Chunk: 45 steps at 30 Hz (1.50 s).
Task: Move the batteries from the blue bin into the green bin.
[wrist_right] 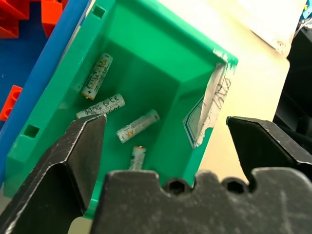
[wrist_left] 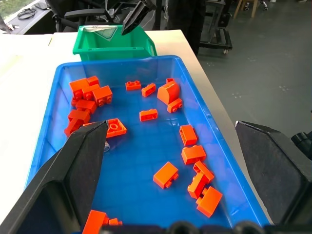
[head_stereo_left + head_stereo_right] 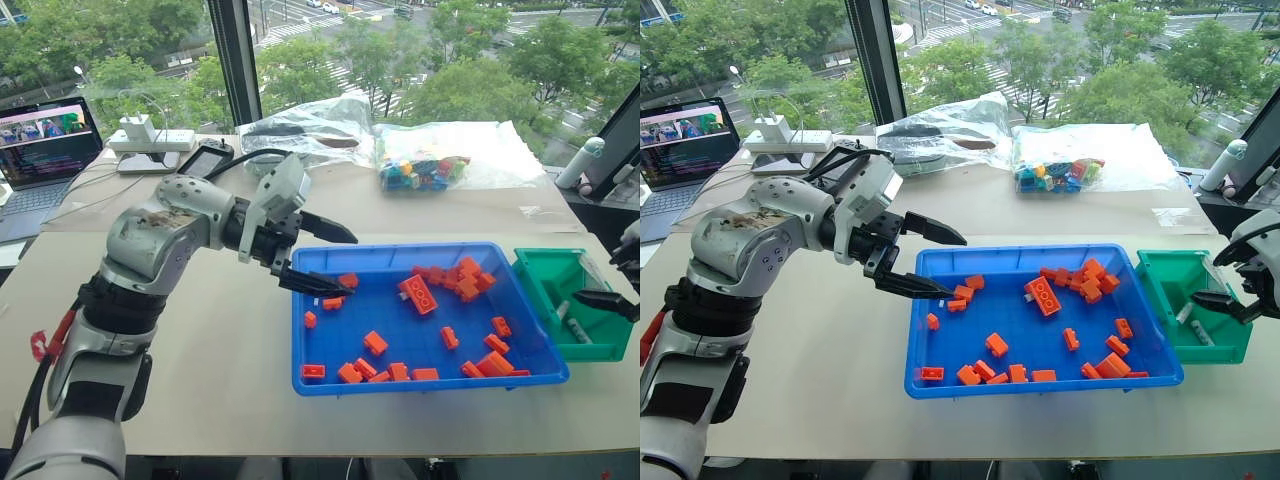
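Right wrist view: four batteries point(image 1: 137, 126) in green bin point(image 1: 161, 63); right gripper point(image 1: 165, 146) wide open (empty), left gripper point(image 3: 320, 258) too.

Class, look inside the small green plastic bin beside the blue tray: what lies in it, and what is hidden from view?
Four slim white batteries lie on the floor of the small green plastic bin. The open right gripper covers part of the lowest battery and the bin's near corner, so more could be hidden there.

bright daylight from the windows, soft shadows, sharp views throughout
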Available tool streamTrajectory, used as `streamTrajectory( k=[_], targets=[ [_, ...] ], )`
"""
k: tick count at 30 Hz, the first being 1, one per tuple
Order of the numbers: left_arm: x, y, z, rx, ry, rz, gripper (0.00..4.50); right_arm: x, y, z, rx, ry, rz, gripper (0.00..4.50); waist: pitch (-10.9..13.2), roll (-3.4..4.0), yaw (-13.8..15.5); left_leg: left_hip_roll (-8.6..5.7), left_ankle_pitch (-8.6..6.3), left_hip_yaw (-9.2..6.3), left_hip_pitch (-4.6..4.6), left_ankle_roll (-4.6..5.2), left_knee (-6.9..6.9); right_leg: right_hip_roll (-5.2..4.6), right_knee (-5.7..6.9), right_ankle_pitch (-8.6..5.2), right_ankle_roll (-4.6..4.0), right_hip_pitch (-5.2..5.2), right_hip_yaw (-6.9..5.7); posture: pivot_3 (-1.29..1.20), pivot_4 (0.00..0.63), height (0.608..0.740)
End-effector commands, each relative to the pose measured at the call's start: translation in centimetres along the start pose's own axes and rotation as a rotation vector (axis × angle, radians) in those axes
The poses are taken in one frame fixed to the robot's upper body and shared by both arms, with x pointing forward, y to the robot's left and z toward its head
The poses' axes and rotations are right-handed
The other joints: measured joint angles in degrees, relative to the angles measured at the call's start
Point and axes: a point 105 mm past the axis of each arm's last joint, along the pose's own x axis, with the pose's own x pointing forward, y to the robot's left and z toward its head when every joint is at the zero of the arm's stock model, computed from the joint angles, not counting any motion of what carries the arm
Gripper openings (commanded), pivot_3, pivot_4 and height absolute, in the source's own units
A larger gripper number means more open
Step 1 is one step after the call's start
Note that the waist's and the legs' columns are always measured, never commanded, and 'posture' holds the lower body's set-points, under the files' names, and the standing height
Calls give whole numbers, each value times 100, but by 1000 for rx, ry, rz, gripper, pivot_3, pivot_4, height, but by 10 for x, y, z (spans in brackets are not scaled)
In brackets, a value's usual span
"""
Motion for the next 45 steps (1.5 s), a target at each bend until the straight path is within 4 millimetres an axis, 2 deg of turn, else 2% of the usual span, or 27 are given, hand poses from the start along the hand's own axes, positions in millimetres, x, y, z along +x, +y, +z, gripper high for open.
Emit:
streamTrajectory(
  k=[1, 3, 4, 6, 7, 9, 12, 18, 33, 37, 42, 43, 45],
  targets=[
    [-5, -1, 6, 39, -9, 16, 4500, -20, 5, 43, -76, -117, 12, 4473, 0, 0, -8, 0, 0, 0, 0, 0, 0, 0, 0, 0, 0, 0, 0, 0, 150, 732],
    [-6, -1, 5, 35, -10, 21, 4500, -19, 31, 64, -107, -195, 127, 4473, 1, 6, -34, 2, 0, 1, 1, 0, 1, 2, 0, 0, 0, 0, 3, 0, 150, 732],
    [-6, -1, 4, 34, -9, 24, 4500, -18, 51, 75, -120, -237, 214, 4473, 1, 6, -38, 6, 0, 0, 2, 0, 0, 5, 1, 0, 0, 0, 2, 0, 150, 732],
    [-7, 0, 3, 33, -10, 31, 4500, -14, 77, 89, -122, -298, 316, 4473, 2, 3, -51, 17, 0, -2, 3, 0, 0, 17, -1, 0, 0, 1, 0, 0, 150, 732],
    [-7, 1, 4, 33, -13, 42, 4500, -8, 92, 93, -106, -311, 367, 4473, 2, 3, -46, 19, 0, -5, 2, 0, 1, 20, -2, 0, -1, 3, -2, 0, 150, 732],
    [-7, 2, 4, 33, -17, 53, 4500, -1, 107, 94, -95, -304, 416, 4473, 2, 2, -22, 16, 0, -6, 1, 0, 3, 16, -2, 0, -1, 5, -2, 0, 150, 732],
    [-9, 0, 3, 32, -11, 56, 4500, 28, 131, 92, 3, -304, 446, 4473, 2, 1, 26, 3, 0, -7, -4, 0, 6, 1, 0, 0, 0, 3, -4, 0, 150, 732],
    [-12, -1, -2, 36, 17, 62, 4500, 56, 153, 82, 52, -256, 431, 4473, 3, 1, 33, -8, 0, -13, -9, 0, 6, -6, 32, 0, 0, -3, -6, 0, 150, 732],
    [-11, 3, 1, 46, 20, 68, 4500, 81, 168, 69, 103, -201, 387, 4473, 3, 1, 11, -4, 0, -15, -8, 0, 5, 0, 34, 0, 0, -3, -6, 0, 150, 732],
    [-11, 3, 1, 45, 20, 65, 4500, 83, 166, 64, 97, -190, 366, 3497, 3, 1, 11, -4, 0, -15, -8, 0, 5, 1, 34, 0, 0, -3, -7, 0, 150, 732],
    [-11, 3, 1, 40, 21, 63, 4500, 73, 157, 89, 118, -317, 338, 1711, 3, 1, -6, -3, 0, -15, -7, 0, 5, 2, 34, 0, 0, -4, -6, 0, 150, 732],
    [-11, 3, 1, 40, 21, 64, 4500, 70, 157, 94, 121, -337, 342, 1477, 3, 1, -11, -1, 0, -15, -7, 0, 5, 4, 34, 0, 0, -4, -6, 0, 150, 732],
    [-11, 4, 1, 43, 21, 65, 4500, 63, 151, 103, 101, -373, 318, 1375, 3, 1, -9, -1, 0, -15, -7, 0, 4, 5, 35, 0, 0, -5, -6, 0, 150, 732]
  ],
)
